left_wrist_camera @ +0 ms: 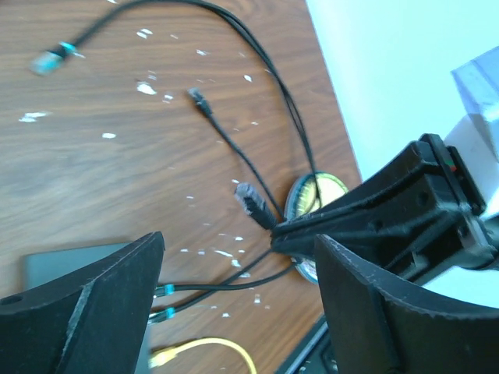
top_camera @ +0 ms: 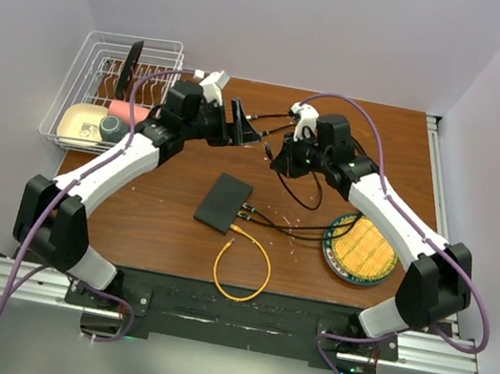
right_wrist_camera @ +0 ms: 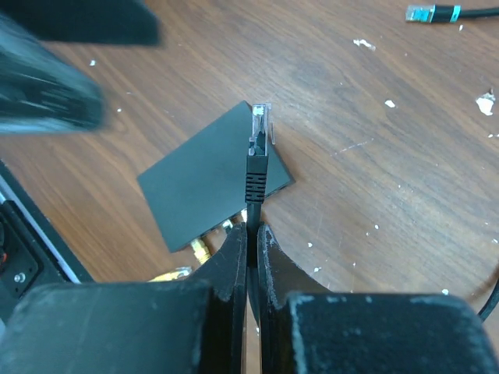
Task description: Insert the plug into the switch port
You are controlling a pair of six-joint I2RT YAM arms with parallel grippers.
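The switch (top_camera: 223,202) (right_wrist_camera: 210,183) is a flat black box lying mid-table, its socket edge facing right, with two black cables (left_wrist_camera: 210,288) plugged in. My right gripper (right_wrist_camera: 252,230) (top_camera: 277,160) is shut on the black cable just behind the plug (right_wrist_camera: 257,140), whose clear tip points away from the fingers, above the switch's far corner. In the left wrist view the plug (left_wrist_camera: 251,201) sticks out of the right gripper's fingers (left_wrist_camera: 374,218). My left gripper (left_wrist_camera: 238,304) (top_camera: 244,125) hovers open just left of it, with nothing between its fingers.
A yellow cable (top_camera: 244,264) loops near the front edge, its plug beside the switch. A round yellow-and-dark plate (top_camera: 360,248) sits front right. A white wire rack (top_camera: 112,90) with dishes stands back left. Loose black cables with plugs (left_wrist_camera: 54,58) (left_wrist_camera: 199,100) lie behind.
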